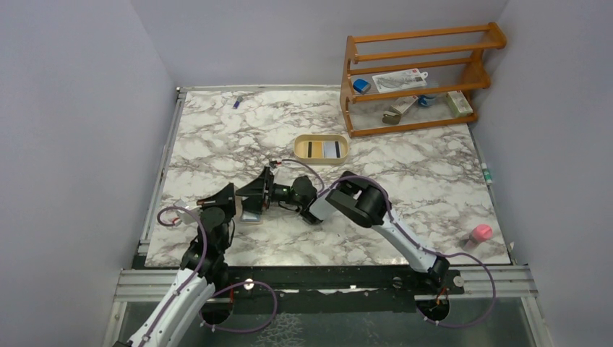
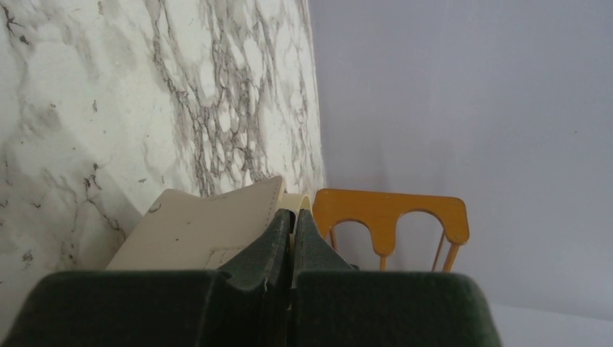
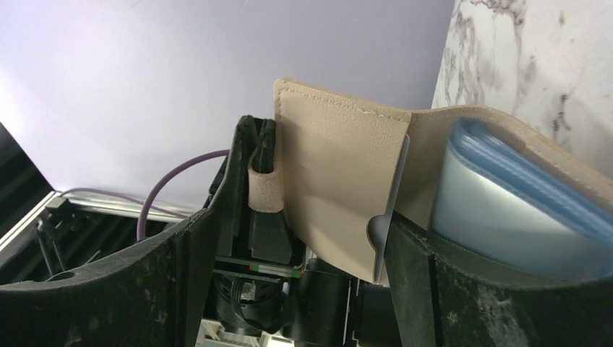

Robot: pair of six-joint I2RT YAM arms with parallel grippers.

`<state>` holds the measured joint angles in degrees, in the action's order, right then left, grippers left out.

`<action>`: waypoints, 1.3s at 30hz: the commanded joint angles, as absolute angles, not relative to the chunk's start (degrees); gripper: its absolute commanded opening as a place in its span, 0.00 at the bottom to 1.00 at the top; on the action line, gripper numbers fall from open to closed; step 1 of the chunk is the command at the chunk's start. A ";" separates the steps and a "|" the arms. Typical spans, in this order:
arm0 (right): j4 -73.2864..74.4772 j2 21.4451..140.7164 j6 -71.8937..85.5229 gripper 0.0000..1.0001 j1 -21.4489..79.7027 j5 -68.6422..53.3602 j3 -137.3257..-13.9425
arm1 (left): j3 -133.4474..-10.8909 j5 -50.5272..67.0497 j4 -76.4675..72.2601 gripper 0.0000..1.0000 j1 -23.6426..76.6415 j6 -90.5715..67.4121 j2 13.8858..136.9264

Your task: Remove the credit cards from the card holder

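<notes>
Card holder (image 3: 340, 181) gripped (cards (image 3: 506, 210) inside).

You are viewing a table (image 1: 434, 181) showing white marble with grey-brown veining; the card holder (image 3: 340, 181) is presenting plain tan-beige with pale stitching; the plastic sleeves (image 3: 506, 210) are showing translucent pale blue; the rack (image 1: 423, 34) is reading orange-brown; the oval tray (image 1: 298, 147) is showing tan; the cable (image 3: 181, 172) is showing purple; one small object (image 1: 480, 233) is showing pink.
</notes>
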<state>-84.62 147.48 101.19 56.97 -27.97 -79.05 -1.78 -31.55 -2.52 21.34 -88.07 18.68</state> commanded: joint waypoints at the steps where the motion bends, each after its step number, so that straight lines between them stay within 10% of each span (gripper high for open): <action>1: -102.55 135.72 100.34 0.84 57.40 -27.34 -78.31 | 7.03 -28.63 10.47 0.00 21.80 -87.12 16.12; 25: -102.16 129.27 94.71 0.83 55.85 -30.86 -69.09 | 7.03 -26.81 8.68 0.00 21.45 -87.84 13.69; 35: -102.22 128.60 95.20 0.36 55.93 -30.89 -64.58 | 6.88 -28.63 7.40 0.00 21.36 -86.84 15.12; 39: -102.22 127.00 94.36 0.35 55.25 -31.51 -61.07 | 6.93 -29.36 7.82 0.00 21.36 -86.28 15.29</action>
